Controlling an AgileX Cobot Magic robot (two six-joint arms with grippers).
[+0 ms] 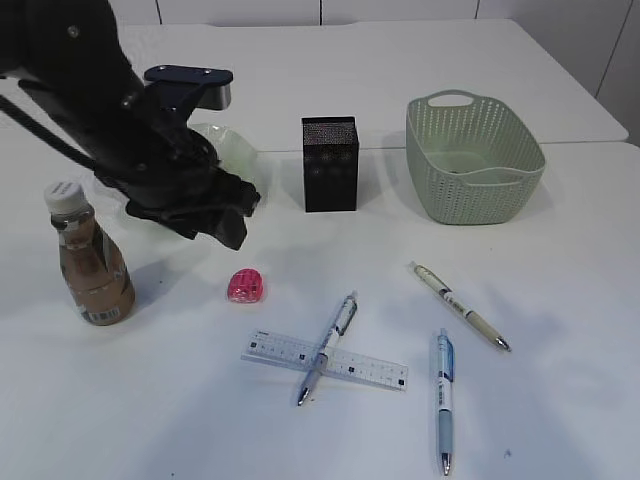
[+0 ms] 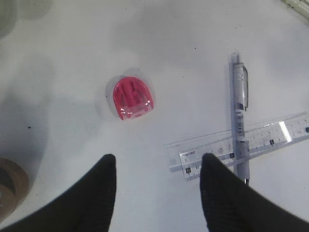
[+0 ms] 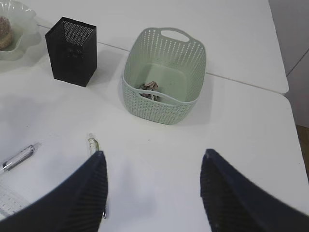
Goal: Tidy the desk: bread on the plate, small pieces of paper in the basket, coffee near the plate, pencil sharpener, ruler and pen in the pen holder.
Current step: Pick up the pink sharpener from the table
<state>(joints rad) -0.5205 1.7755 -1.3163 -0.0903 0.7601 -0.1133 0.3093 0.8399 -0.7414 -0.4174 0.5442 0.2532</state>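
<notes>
From the exterior view, the left tool (image 1: 225, 215) hangs above the white bench (image 1: 560, 400), and how far its fingers are spread cannot be told from this angle. Just below and in front of it lies the pink pencil sharpener (image 1: 246, 286). The coffee bottle (image 1: 90, 260) stands upright off to its outer side, and the plate (image 1: 232, 148) sits behind it, half hidden by the arm. The black pen holder (image 1: 330, 163) and the green basket (image 1: 473, 155) stand farther across the bench. A clear ruler (image 1: 325, 360) lies flat with a grey pen (image 1: 328, 346) resting across it; two more pens (image 1: 461, 306) (image 1: 444, 398) lie beyond those.

In the left wrist view, the left tool (image 2: 158, 166) is spread wide and holds nothing. The sharpener (image 2: 133, 98) lies ahead of the fingertips, apart from them. The ruler's (image 2: 236, 145) end lies just ahead of one finger (image 2: 217, 188), with the pen (image 2: 240, 111) crossing over it.

In the right wrist view, the right tool (image 3: 153, 162) is also wide and empty. The basket (image 3: 161, 77) lies straight ahead with crumpled paper (image 3: 150, 89) inside. The pen holder (image 3: 71, 50) stands ahead and to one side, and bread (image 3: 5, 25) rests on the plate (image 3: 21, 46) beyond it.
</notes>
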